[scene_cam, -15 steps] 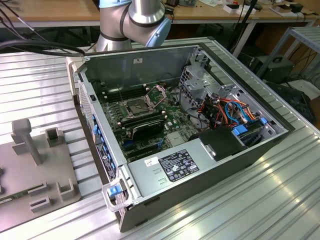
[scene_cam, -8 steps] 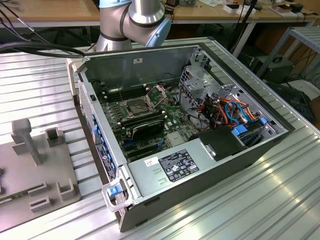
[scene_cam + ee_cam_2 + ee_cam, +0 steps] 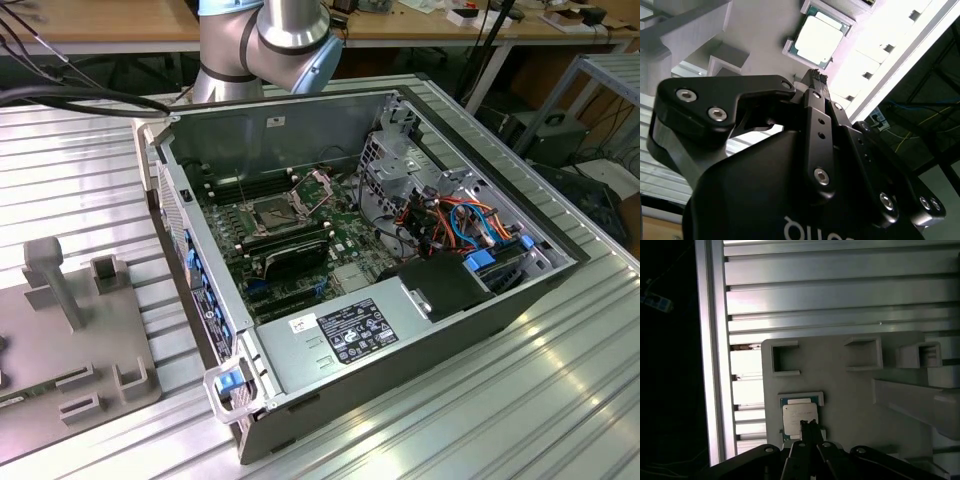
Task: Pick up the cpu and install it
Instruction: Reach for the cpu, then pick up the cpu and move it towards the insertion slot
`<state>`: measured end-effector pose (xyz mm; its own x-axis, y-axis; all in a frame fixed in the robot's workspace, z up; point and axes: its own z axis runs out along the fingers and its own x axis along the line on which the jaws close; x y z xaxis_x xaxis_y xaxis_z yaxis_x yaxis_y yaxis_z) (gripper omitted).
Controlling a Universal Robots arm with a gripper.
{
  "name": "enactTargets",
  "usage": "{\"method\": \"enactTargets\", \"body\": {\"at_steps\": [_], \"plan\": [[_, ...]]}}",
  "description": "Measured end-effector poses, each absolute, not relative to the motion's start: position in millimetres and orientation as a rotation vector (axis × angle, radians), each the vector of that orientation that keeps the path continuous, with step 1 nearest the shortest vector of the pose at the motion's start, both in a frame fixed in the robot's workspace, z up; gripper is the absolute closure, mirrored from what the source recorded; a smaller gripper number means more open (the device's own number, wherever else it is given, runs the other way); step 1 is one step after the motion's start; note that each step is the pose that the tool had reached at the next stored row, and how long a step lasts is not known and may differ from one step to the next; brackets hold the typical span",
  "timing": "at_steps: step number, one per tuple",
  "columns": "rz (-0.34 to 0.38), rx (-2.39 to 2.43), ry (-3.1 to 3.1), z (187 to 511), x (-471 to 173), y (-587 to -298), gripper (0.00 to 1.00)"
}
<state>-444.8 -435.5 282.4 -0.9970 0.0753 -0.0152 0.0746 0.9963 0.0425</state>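
CPU point(image 3: 819, 37) lies in its pocket on the grey fixture plate point(image 3: 850, 405) — the tool point(image 3: 815, 79), fingers closed together and empty, hangs near it.

In the second wrist view my gripper point(image 3: 815, 76) has its black fingers pressed together. The exterior view shows me silver, blue-capped joints of the arm point(image 3: 265, 45).

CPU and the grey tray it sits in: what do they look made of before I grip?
The cpu has a top that looks like a matte, silvery metal lid, pale and evenly lit. The green edge around it is likely laminate board. The tray is flat, dull grey with moulded-looking raised pockets. It is probably plastic, perhaps printed, though painted metal cannot be ruled out.
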Motion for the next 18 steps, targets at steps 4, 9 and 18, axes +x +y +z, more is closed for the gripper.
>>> {"method": "enactTargets", "body": {"at_steps": [4,9,18], "plan": [[0.066,0.117,3.122,282.3,-444.9,-435.7,0.89],[0.065,0.117,3.122,281.5,-445.0,-435.7,0.89],[0.065,0.117,3.122,281.4,-445.0,-435.7,0.83]]}}
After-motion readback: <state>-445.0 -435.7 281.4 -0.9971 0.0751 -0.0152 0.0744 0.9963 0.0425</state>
